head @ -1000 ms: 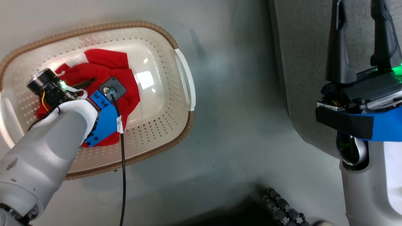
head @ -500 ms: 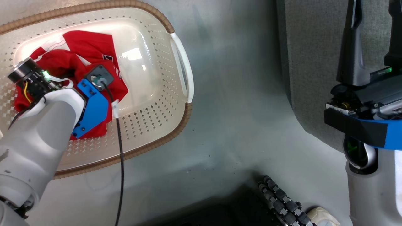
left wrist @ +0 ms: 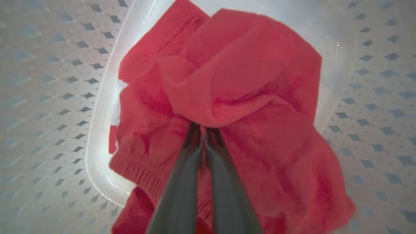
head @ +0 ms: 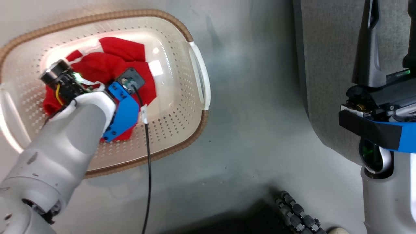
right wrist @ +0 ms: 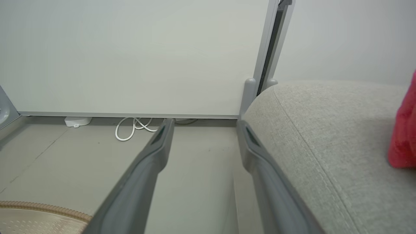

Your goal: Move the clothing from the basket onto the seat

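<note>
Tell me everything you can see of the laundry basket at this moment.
The basket is a cream plastic tub, a rounded rectangle, with diamond-shaped holes in its walls, a smooth glossy bottom, a brown woven-look rim and a white handle at each end. It stands upright on the grey floor, beside the seat but apart from it. Red clothing lies bunched on its bottom, pinched by the left gripper reaching in.

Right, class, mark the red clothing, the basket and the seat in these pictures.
red clothing (left wrist: 247, 74), left wrist view, on the big bunched fold.
basket (head: 175, 110), head view, on its perforated side wall.
seat (right wrist: 325, 130), right wrist view, on the grey cushion top.
</note>
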Tool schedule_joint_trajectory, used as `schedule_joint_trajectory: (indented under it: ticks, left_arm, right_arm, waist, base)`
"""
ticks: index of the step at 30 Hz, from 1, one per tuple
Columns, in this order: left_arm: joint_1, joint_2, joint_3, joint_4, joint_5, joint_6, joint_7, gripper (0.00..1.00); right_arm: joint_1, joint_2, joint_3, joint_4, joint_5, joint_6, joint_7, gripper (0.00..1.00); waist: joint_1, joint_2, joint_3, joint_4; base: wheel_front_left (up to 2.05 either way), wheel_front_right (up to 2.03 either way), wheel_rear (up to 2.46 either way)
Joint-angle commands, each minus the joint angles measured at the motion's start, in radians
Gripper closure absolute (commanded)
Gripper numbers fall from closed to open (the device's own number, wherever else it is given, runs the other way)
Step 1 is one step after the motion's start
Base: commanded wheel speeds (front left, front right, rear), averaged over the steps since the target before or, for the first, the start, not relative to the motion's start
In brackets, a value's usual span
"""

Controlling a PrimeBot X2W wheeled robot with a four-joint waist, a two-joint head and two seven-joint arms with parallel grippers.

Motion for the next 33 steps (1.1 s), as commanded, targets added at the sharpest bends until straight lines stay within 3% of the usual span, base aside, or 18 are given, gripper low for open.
schedule_joint_trajectory:
  ticks: [1,22,33]
  left_arm:
    - [0.010,-0.011,0.001,-0.005,-0.007,0.000,-0.017,1.00]
    - [0.103,-0.104,0.024,-0.016,-0.169,0.000,-0.339,1.00]
    - [0.146,-0.104,0.114,-0.113,-0.260,0.000,-0.380,1.00]
  right_arm:
    - [0.008,0.001,-0.006,0.005,-0.009,0.000,-0.001,0.00]
    - [0.085,0.001,-0.039,0.111,-0.055,0.000,-0.001,0.00]
    - [0.191,0.001,-0.065,0.179,-0.068,0.000,0.000,0.00]
  waist:
    - [0.0000,0.0000,-0.026,0.015]
    - [0.0000,0.0000,-0.385,0.154]
    - [0.0000,0.0000,-0.601,0.194]
  base:
    - [0.00,0.00,0.00]
    - [0.00,0.00,0.00]
    - [0.00,0.00,0.00]
